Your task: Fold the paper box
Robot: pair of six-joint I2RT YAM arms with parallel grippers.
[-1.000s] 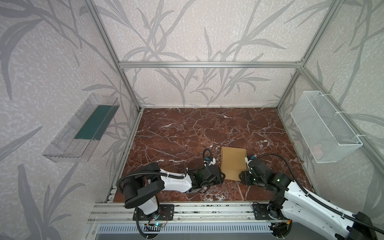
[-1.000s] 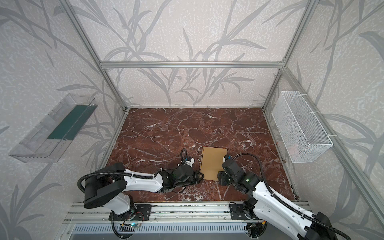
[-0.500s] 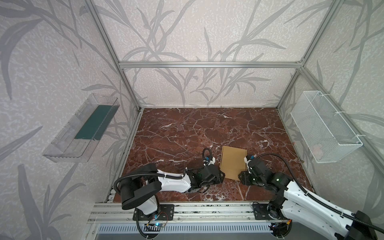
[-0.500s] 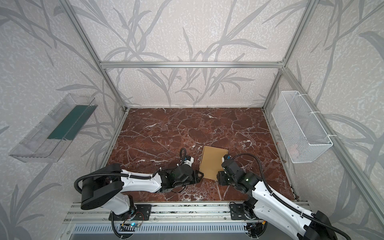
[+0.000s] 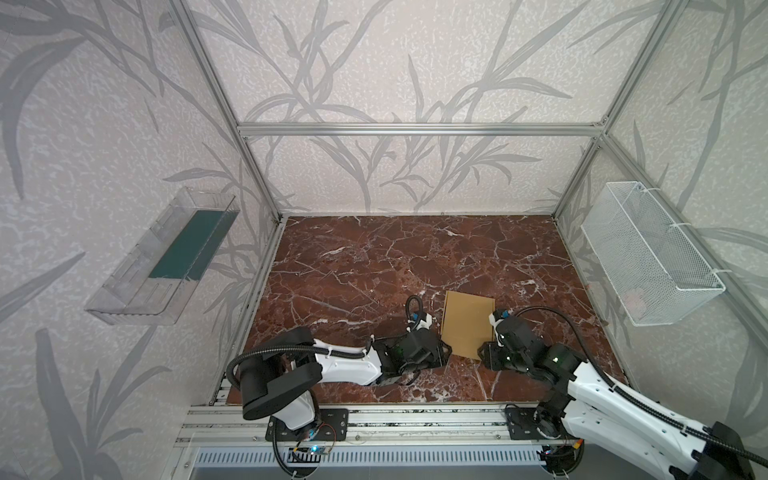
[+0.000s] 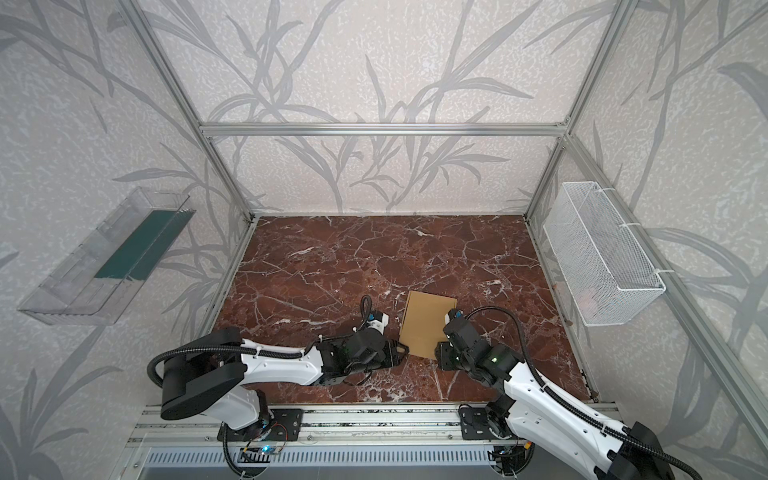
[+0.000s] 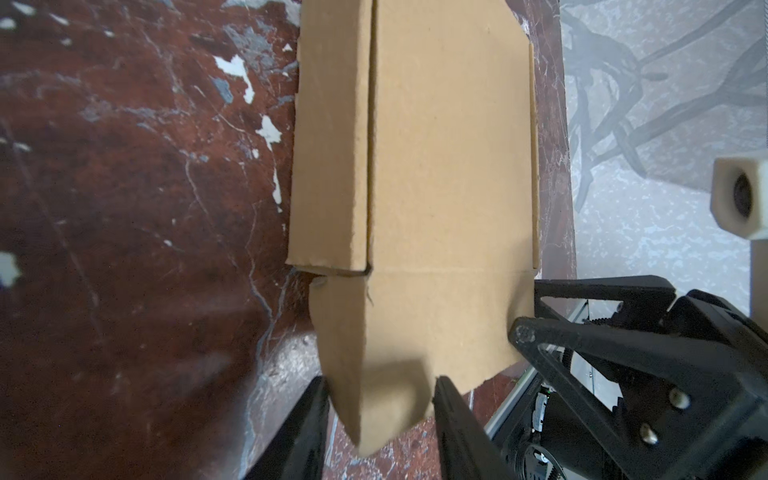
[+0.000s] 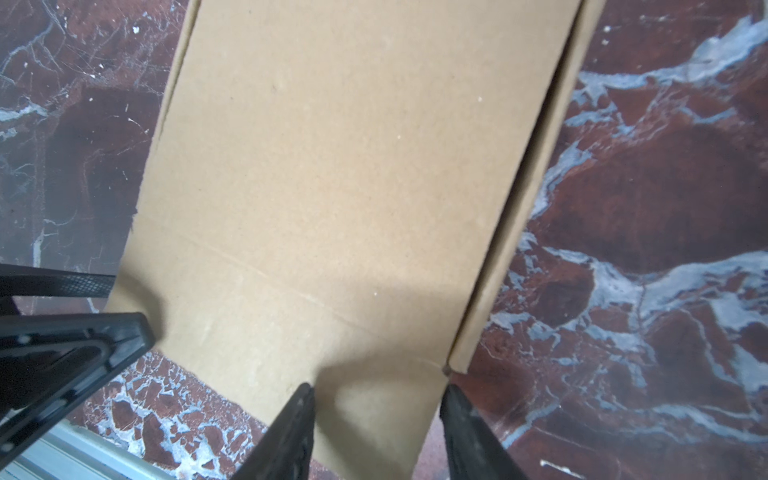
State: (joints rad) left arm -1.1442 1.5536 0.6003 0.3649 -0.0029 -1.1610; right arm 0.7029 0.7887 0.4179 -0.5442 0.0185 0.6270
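The paper box (image 5: 467, 324) (image 6: 428, 324) is a tan cardboard piece lying near the front of the marble floor, its long sides folded up. In the left wrist view, its near end flap (image 7: 415, 324) runs between my left gripper's (image 7: 382, 386) jaws, and both fingers touch it. My left gripper (image 5: 445, 352) (image 6: 401, 347) is at the box's near left corner. My right gripper (image 5: 483, 352) (image 6: 438, 353) is at the near right corner. Its jaws (image 8: 376, 390) straddle the flap (image 8: 374, 332), with a sliver of floor beside one finger.
A clear plastic tray (image 5: 166, 257) with a green sheet hangs on the left wall. A white wire basket (image 5: 648, 253) hangs on the right wall. An aluminium rail (image 5: 374, 419) runs along the front edge. Marble floor (image 5: 395, 257) stretches behind the box.
My right gripper's jaws have narrowed around the box's near right flap. The left gripper and the box have hardly moved.
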